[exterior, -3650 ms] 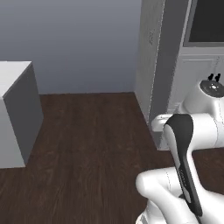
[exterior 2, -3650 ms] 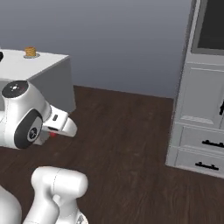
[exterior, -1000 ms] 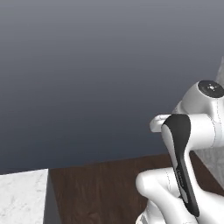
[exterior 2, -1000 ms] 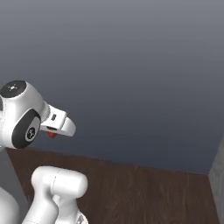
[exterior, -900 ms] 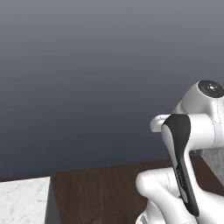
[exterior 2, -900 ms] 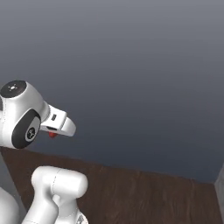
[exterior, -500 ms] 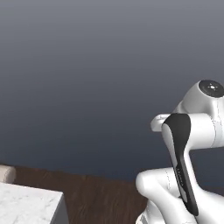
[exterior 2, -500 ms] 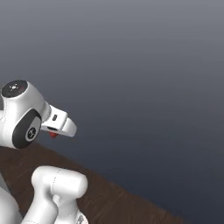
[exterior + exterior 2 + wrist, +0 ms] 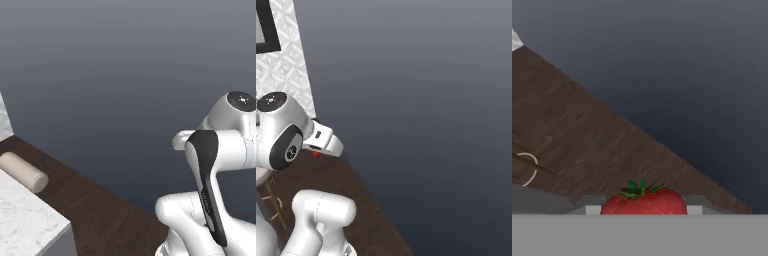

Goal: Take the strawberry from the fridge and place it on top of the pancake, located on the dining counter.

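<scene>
jaws: gripper (image 9: 643, 209) closed on the strawberry (image 9: 643, 201)
risk: berry slips while carried toward the bench (image 9: 22, 220), near left

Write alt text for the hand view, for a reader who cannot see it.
A red strawberry with green leaves sits at the bottom, held in the claw. Beyond it, a dark wooden floor runs diagonally beneath a plain dark grey wall.

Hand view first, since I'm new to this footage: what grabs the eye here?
The bright red strawberry with green leaves, held in the claw at the bottom of the hand view, above dark wood floor. In the left base view, a white marble counter sits at lower left with a beige stool seat beside it.
</scene>
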Motion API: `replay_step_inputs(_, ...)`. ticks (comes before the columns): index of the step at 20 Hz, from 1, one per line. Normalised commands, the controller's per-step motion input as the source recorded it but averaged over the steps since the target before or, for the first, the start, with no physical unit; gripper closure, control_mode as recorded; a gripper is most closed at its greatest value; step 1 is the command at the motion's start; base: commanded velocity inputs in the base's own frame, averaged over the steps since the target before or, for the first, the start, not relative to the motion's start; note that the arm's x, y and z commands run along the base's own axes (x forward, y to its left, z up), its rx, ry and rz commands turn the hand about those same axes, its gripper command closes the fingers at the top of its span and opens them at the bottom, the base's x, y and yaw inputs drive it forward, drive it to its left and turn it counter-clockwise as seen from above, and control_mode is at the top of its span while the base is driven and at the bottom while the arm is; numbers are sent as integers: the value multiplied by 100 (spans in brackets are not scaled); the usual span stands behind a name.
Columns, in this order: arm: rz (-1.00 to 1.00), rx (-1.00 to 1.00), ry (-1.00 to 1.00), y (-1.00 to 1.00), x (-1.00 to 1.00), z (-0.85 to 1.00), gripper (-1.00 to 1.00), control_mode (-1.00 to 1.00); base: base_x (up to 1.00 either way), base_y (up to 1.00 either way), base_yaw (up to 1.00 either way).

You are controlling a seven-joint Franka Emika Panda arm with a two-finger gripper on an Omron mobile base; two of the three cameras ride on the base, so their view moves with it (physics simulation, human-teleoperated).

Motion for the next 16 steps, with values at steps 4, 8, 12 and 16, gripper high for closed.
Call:
replay_step_inputs(4, 0, 0, 0, 0, 0, 0, 100, 100, 39, -79, 71)
replay_step_inputs(8, 0, 0, 0, 0, 0, 0, 100, 100, 34, -77, 66)
replay_step_inputs(12, 0, 0, 0, 0, 0, 0, 100, 100, 39, -60, 56)
replay_step_inputs(16, 0, 0, 0, 0, 0, 0, 100, 100, 76, -19, 60)
